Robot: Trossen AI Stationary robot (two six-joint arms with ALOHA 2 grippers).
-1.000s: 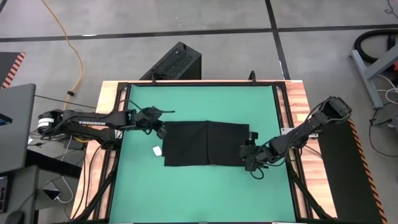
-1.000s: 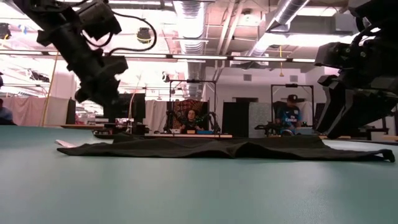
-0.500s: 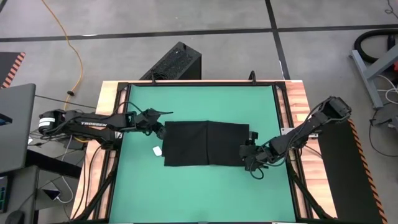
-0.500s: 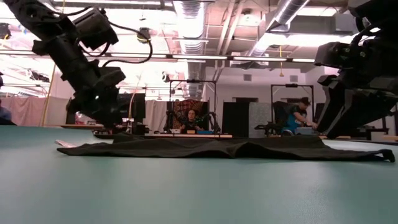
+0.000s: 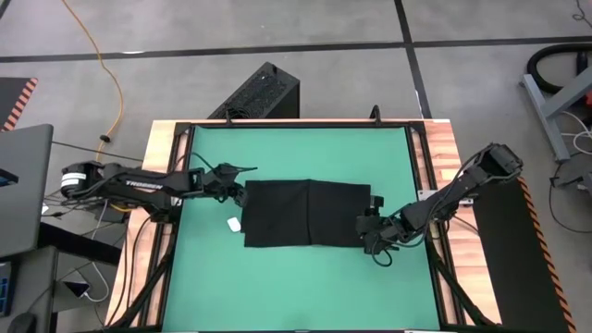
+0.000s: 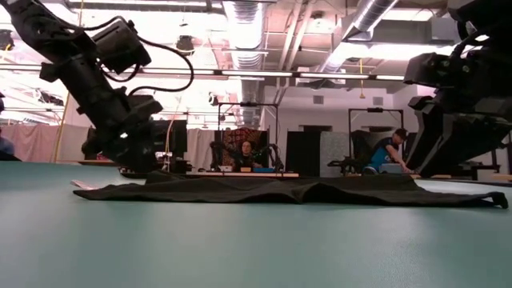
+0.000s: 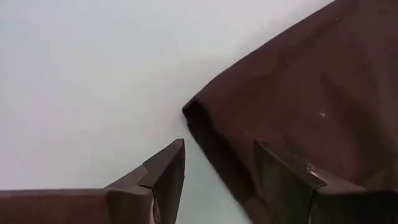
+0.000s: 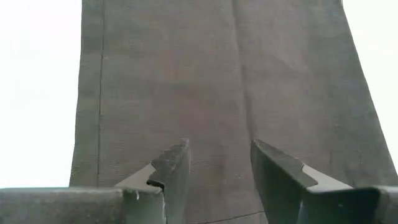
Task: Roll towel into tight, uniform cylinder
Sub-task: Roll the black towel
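Note:
The black towel [image 5: 305,215] lies flat on the green mat [image 5: 296,153], with a low ridge across its middle [image 6: 308,190]. A small white object lies loose on the mat by the near left corner. My left gripper [image 5: 237,191] is open at the far left corner [image 7: 191,113]: one finger is over the mat, the other over the cloth. My right gripper [image 5: 368,231] is open over the towel's right edge, near its near corner, and the cloth [image 8: 217,93] stretches away beyond its fingers. My left gripper slants down at the towel's far left corner from the table's left. I cannot tell whether its fingers [image 7: 283,180] touch the cloth. My right gripper slants down over the right edge from the table's right, and I cannot tell if its fingers [image 8: 273,174] touch either.
A black ribbed box [image 5: 264,92] stands on the floor beyond the table's far edge. Wooden table borders [image 5: 444,148] frame the mat. Bare mat lies on the near and far sides of the towel. In the low view, people [image 6: 388,152] sit in the room behind.
My left gripper has come down toward the towel's far left corner, and its wrist has rolled a little. The towel and my right gripper have kept still.

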